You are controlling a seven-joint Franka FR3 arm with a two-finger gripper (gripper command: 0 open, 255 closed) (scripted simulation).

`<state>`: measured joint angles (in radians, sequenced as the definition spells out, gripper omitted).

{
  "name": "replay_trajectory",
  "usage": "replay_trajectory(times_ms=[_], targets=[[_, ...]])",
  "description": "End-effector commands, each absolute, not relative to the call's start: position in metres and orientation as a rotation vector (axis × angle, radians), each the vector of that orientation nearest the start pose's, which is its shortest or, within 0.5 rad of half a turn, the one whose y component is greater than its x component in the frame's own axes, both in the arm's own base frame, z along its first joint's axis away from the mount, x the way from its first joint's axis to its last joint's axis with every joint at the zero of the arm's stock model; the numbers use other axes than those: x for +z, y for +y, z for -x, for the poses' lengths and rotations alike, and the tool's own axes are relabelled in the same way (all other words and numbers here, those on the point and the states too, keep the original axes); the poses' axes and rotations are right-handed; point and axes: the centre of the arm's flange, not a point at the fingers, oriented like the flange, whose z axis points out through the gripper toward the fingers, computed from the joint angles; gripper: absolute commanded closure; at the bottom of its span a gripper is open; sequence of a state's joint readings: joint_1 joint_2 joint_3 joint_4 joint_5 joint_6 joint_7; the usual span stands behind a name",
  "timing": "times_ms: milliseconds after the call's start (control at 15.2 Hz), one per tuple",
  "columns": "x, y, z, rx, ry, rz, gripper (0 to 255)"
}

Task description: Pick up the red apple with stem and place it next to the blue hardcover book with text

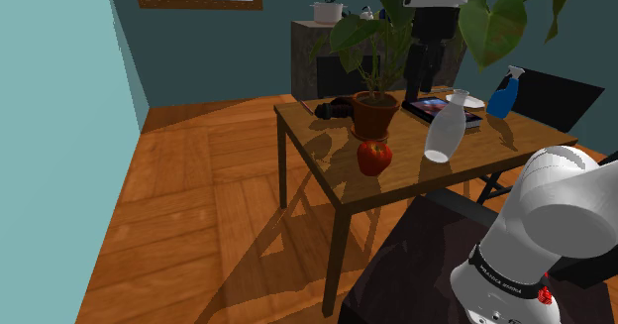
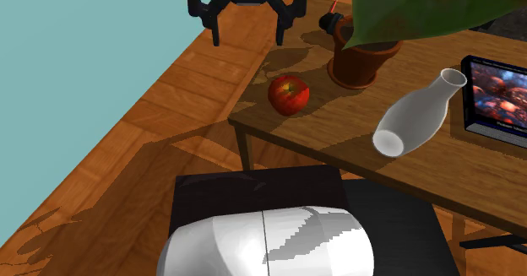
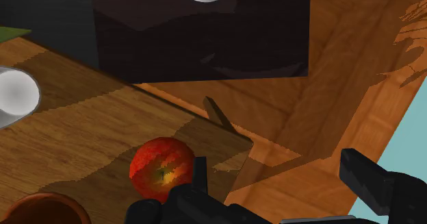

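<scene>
Mid-frame in the shoulder view, the red apple sits at the near corner of the table. Our tool hangs open and empty, higher up; we should centre it on the fruit before descending. The blue book lies farther, upper right.

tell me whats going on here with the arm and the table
A white Franka arm is going after the red apple. Its black pincer hovers open above the table corner, with the apple off to one side of it, not held. The apple sits by the potted plant; the book lies farther along, past a white vase.
</scene>
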<state>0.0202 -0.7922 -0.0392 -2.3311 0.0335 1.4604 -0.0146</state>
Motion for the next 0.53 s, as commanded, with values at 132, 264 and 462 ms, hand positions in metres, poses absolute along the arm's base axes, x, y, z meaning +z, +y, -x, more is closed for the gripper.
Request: replay_trajectory(times_ms=[132,264,462], targets=[[0.574,-0.015,-0.302,0.109,-0.073,3.095,0],[0.553,-0.025,-0.312,0.098,-0.13,3.112,0],[0.523,-0.039,-0.327,0.08,-0.216,3.135,0]])
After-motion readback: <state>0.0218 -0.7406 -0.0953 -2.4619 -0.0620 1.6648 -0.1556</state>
